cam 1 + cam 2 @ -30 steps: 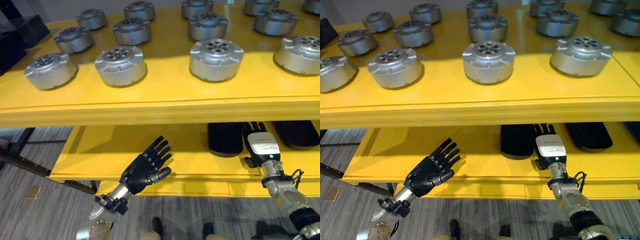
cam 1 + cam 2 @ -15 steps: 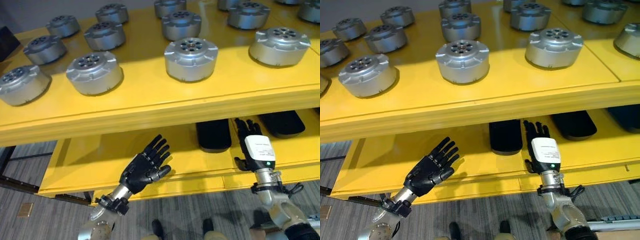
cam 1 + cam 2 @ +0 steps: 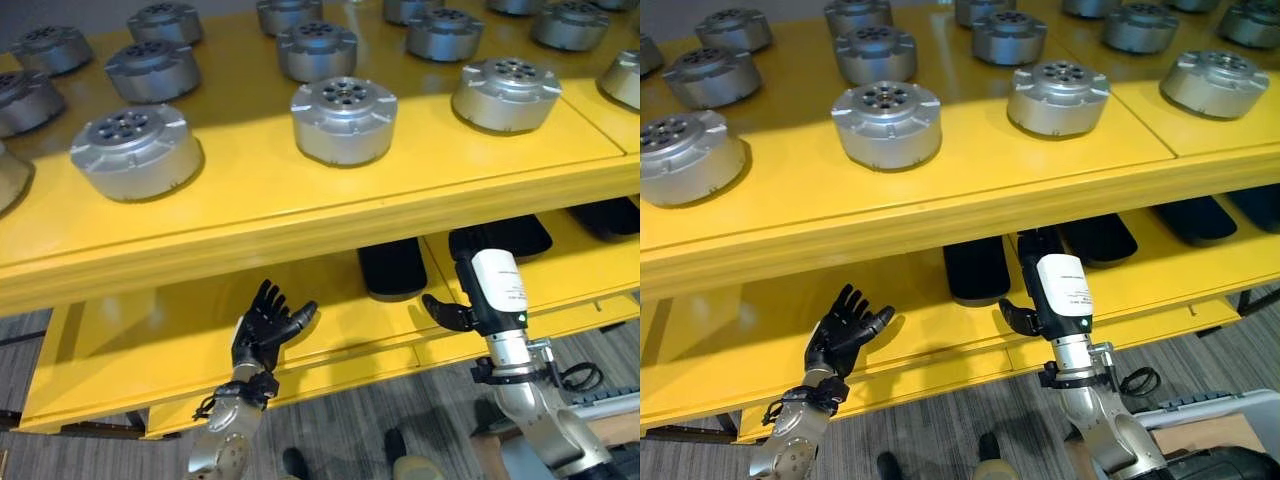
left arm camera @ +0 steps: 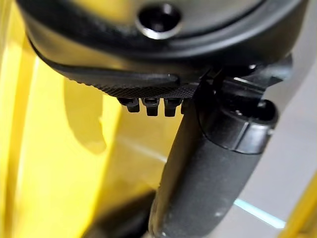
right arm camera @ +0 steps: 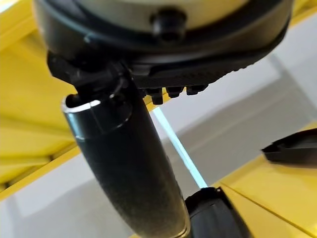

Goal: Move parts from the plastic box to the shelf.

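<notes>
- Hovering at 7 o'clock, left hand [image 3: 264,328] spreads empty fingers before the shelf [image 3: 330,215].
- Right hand [image 3: 478,292] at 5 o'clock: fingers spread, empty.
- Parts [image 3: 344,105] sit on top.

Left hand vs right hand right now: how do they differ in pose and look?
The left hand shows its dark palm with fingers spread, in front of the lower shelf's bare left part; the right hand shows its back, with a white cover, fingers reaching in under the top shelf near the black pads. Both are open and hold nothing.
</notes>
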Robot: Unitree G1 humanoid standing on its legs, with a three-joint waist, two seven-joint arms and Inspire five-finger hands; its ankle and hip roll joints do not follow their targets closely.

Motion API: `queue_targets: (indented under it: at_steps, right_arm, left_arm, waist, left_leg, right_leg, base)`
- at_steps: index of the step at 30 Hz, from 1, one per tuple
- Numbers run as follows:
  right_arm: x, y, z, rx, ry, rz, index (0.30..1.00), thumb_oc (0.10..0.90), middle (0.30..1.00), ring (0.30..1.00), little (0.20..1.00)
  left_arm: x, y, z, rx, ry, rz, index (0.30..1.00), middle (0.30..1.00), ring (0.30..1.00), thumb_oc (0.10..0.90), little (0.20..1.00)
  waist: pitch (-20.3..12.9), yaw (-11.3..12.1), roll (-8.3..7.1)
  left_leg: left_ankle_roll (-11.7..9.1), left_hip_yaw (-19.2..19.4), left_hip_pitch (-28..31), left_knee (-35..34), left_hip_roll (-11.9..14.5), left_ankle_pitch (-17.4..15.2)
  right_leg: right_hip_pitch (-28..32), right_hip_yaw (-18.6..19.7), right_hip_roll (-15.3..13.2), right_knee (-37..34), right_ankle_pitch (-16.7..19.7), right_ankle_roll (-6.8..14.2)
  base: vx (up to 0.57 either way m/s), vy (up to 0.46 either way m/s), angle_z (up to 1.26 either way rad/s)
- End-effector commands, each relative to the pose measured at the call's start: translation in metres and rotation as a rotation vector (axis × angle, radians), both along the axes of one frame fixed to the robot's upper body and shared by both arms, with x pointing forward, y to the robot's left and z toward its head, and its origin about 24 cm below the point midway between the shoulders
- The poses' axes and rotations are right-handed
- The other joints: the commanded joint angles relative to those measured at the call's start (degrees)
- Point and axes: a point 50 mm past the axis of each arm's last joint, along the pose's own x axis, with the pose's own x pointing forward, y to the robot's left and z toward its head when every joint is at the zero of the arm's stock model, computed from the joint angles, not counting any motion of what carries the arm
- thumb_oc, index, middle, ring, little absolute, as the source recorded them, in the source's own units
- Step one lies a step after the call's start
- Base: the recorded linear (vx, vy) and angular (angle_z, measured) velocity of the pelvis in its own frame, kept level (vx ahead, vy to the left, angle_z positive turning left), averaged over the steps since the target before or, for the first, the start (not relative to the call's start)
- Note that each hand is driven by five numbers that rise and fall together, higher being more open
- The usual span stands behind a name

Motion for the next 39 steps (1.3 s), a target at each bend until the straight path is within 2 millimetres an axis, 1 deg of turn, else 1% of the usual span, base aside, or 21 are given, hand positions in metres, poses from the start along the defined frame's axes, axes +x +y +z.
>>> queue_targets:
  at_steps: [1,5,8,11,16,21,26,31,39]
  right_arm:
    - [0.000,0.018,0.045,0.050,-0.212,0.122,1.000,0.900,1.000,1.000,1.000]
    - [0.001,0.019,0.044,0.032,-0.196,0.144,1.000,0.900,1.000,1.000,1.000]
    - [0.001,0.019,0.045,0.029,-0.193,0.154,1.000,0.900,1.000,1.000,1.000]
    - [0.000,0.020,0.044,0.025,-0.183,0.164,1.000,0.900,1.000,1.000,1.000]
    - [0.000,0.022,0.041,0.018,-0.164,0.177,1.000,0.900,1.000,1.000,1.000]
    - [-0.002,0.024,0.038,0.012,-0.144,0.194,1.000,0.900,1.000,1.000,1.000]
    - [-0.002,0.025,0.038,0.000,-0.131,0.203,1.000,0.900,1.000,1.000,1.000]
    - [-0.003,0.025,0.035,0.001,-0.116,0.204,1.000,0.900,1.000,1.000,1.000]
    - [-0.005,0.028,0.032,0.000,-0.101,0.210,1.000,0.900,1.000,1.000,1.000]
  left_arm:
    - [0.032,0.000,0.031,0.129,-0.146,0.000,1.000,1.000,1.000,0.900,1.000]
    - [0.039,-0.012,0.024,0.168,-0.130,-0.045,1.000,1.000,1.000,0.900,1.000]
    - [0.041,-0.015,0.022,0.182,-0.128,-0.049,1.000,1.000,1.000,0.900,1.000]
    - [0.044,-0.020,0.022,0.226,-0.147,-0.072,1.000,1.000,1.000,0.900,1.000]
    - [0.050,-0.028,0.026,0.245,-0.164,-0.091,1.000,1.000,1.000,0.900,1.000]
    - [0.055,-0.033,0.027,0.223,-0.165,-0.086,1.000,1.000,1.000,0.900,1.000]
    - [0.058,-0.044,0.030,0.208,-0.203,-0.121,1.000,1.000,1.000,0.900,1.000]
    - [0.058,-0.053,0.034,0.162,-0.221,-0.143,1.000,1.000,1.000,0.900,1.000]
    - [0.057,-0.066,0.041,0.136,-0.253,-0.183,1.000,1.000,1.000,0.900,1.000]
  waist:
    - [-3.89,-0.34,-1.53]
    - [-3.95,-1.82,-1.57]
    - [-3.95,-2.43,-1.62]
    - [-3.96,-3.12,-1.60]
    - [-3.86,-4.04,-1.46]
    - [-3.65,-5.15,-1.48]
    - [-3.41,-5.95,-1.62]
    - [-3.31,-6.38,-1.82]
    - [-3.08,-6.78,-2.14]
  left_leg:
    - [0.77,-2.28,3.16,5.01,1.22,-10.71]
    - [1.00,-0.82,3.64,5.17,1.42,-11.17]
    - [1.05,-0.20,3.84,5.29,1.50,-11.38]
    - [1.14,0.43,3.90,5.45,1.62,-11.57]
    - [1.14,1.08,4.12,5.44,1.77,-11.64]
    - [1.24,1.76,4.73,5.59,1.90,-11.95]
    - [1.28,2.26,4.78,5.94,2.09,-12.17]
    - [1.32,2.50,4.83,6.14,2.19,-12.37]
    - [1.45,2.70,4.78,6.51,2.31,-12.67]
  right_leg:
    - [-1.87,0.32,0.32,6.01,-7.00,0.19]
    - [-2.18,2.02,0.68,5.94,-6.87,0.26]
    - [-2.28,2.57,0.79,5.99,-6.85,0.33]
    - [-2.58,3.28,0.97,6.29,-6.98,0.34]
    - [-2.86,4.12,1.24,6.63,-7.16,0.32]
    - [-2.67,4.77,1.40,6.96,-7.37,0.42]
    - [-2.87,5.44,1.56,7.49,-7.58,0.40]
    - [-3.04,5.79,1.67,7.91,-7.82,0.47]
    - [-3.30,6.26,1.90,8.39,-8.02,0.52]
  base:
    - [-0.02,0.025,-0.09]
    - [0.00,0.012,-0.16]
    - [0.01,0.003,-0.16]
    - [0.01,0.002,-0.11]
    - [0.00,0.003,-0.03]
    - [0.03,-0.001,-0.08]
    - [0.01,-0.001,-0.04]
    - [0.01,-0.002,0.00]
    - [0.01,-0.008,-0.05]
